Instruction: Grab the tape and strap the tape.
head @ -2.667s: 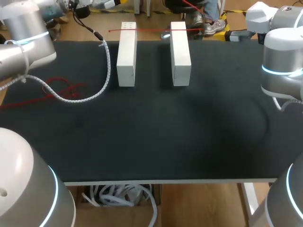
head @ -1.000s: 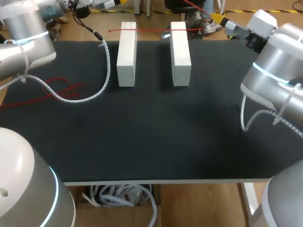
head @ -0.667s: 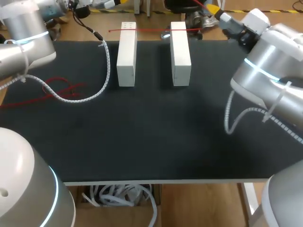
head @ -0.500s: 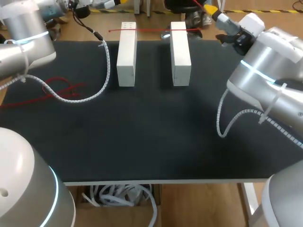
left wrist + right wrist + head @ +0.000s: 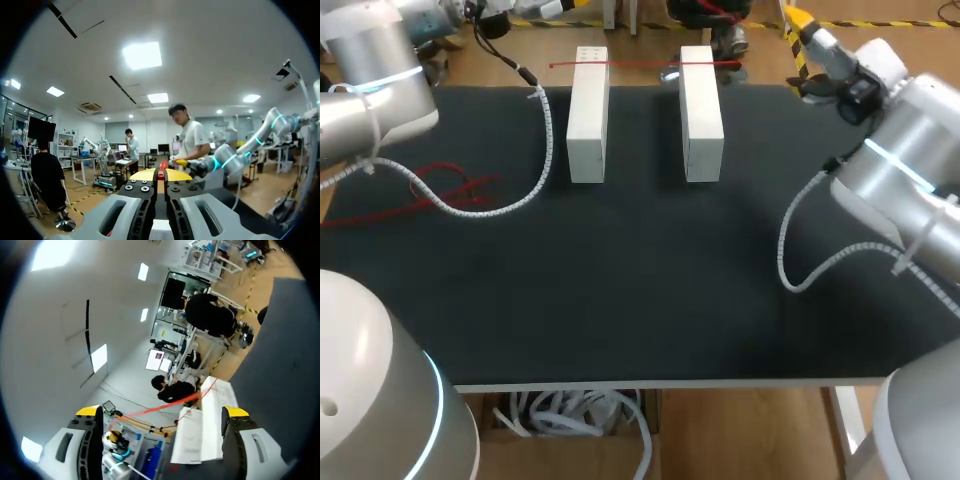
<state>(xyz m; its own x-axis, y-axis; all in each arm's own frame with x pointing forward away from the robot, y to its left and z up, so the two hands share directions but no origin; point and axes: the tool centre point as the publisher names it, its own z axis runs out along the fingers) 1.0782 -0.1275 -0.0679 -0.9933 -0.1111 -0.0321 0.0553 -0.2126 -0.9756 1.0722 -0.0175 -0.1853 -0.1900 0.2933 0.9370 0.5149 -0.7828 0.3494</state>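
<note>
black cloth table point(image 5: 650, 300) lies nearest you. on its far half stand two white rectangular blocks point(image 5: 588, 115) point(image 5: 700, 115), with thin red tape point(image 5: 640, 65) stretched across their far ends. your right gripper point(image 5: 161, 411) gapes wide by the far right edge, the blocks ahead of it. your left gripper point(image 5: 160, 175) is pinched on the thin red tape.

a short bit of the red tape point(image 5: 162, 170) is hidden between the left jaws.
</note>
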